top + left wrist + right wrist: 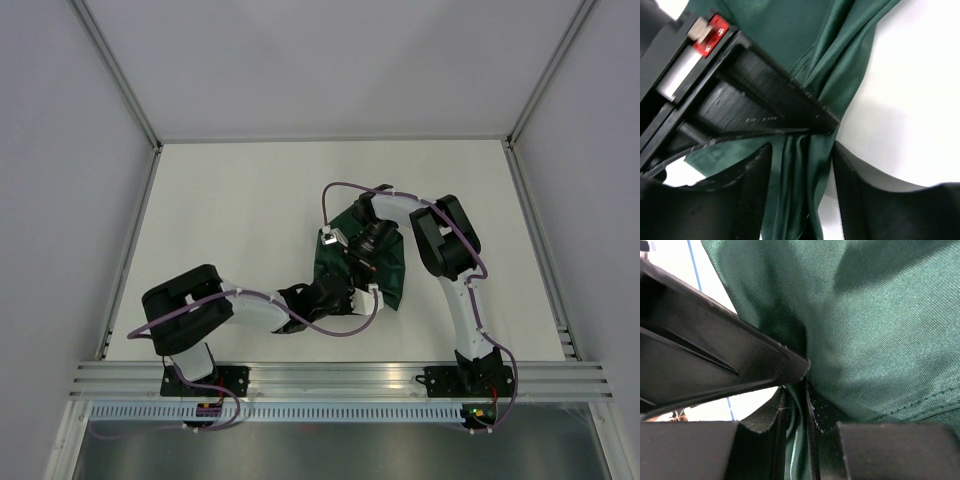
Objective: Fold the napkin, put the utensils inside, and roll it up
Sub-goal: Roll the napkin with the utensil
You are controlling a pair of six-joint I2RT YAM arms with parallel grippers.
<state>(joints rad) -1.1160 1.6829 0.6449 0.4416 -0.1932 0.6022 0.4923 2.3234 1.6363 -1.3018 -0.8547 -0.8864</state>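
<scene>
A dark green square cloth napkin (pixel 392 282) lies rumpled on the flat white table (pixel 250 220), right of centre and in the nearer half, with both arms meeting over it. Its fabric is gathered into long soft ridges rather than lying flat.

The left gripper (pixel 352 291) reaches in from the left at the napkin's near edge. In its wrist view, the left gripper (pixel 802 152) has its black fingers (pixel 757 192) on either side of a bunched ridge of green cloth. The jaws stand apart – a thin sliver of white table shows between the cloth and the finger on the right of that view – so the ridge is straddled, not squeezed.

The right gripper (pixel 363 262) comes down from the far side, its arm bent back on itself above the napkin, and a purple cable (pixel 345 186) loops out from its wrist. In its own wrist view, the right gripper (pixel 796 405) is clenched on the napkin, with a thin fold of green fabric pinched in the narrow slot between its two fingers (pixel 777 440).

The two grippers are very close. The left wrist view shows a ribbed black finger of the right gripper, bearing a small red label (pixel 715 34), slanting in from the upper left, and its tip touches the same ridge of cloth just beyond the left fingertips.
</scene>
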